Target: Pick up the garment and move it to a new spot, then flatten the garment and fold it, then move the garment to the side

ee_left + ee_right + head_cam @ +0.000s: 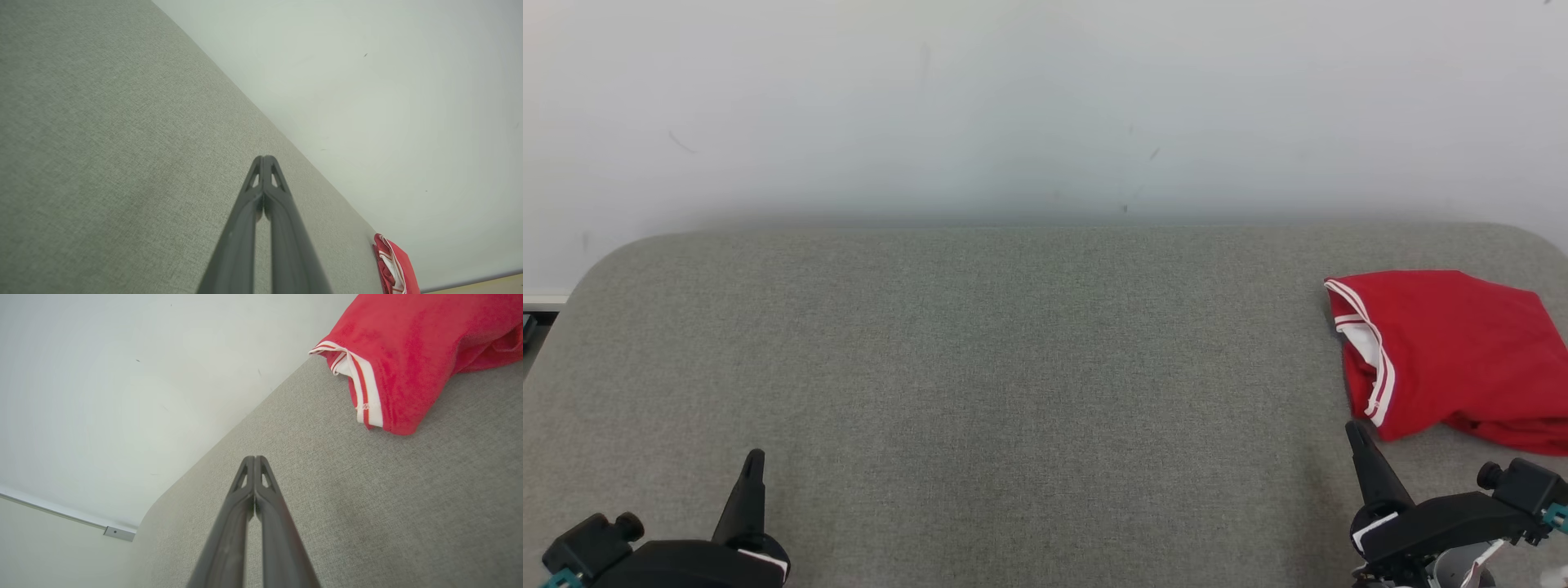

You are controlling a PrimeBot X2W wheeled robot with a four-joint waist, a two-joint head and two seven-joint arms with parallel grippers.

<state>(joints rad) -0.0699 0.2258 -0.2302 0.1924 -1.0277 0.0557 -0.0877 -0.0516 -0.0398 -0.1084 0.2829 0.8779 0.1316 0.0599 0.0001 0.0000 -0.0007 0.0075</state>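
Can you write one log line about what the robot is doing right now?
item: red garment, bunched at right end of table | left hand: shut, empty | right hand: shut, empty, near garment, not touching

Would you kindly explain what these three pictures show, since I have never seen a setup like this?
This is a robot with two arms. The wide picture comes from a camera on its head, looking down at a grey cloth-covered table. The other two come from cameras on its wrists, each looking along that arm's two dark fingers. The left gripper and right gripper are both shut and hold nothing. A red garment with white trim lies on the table's right side, just beyond the right gripper.
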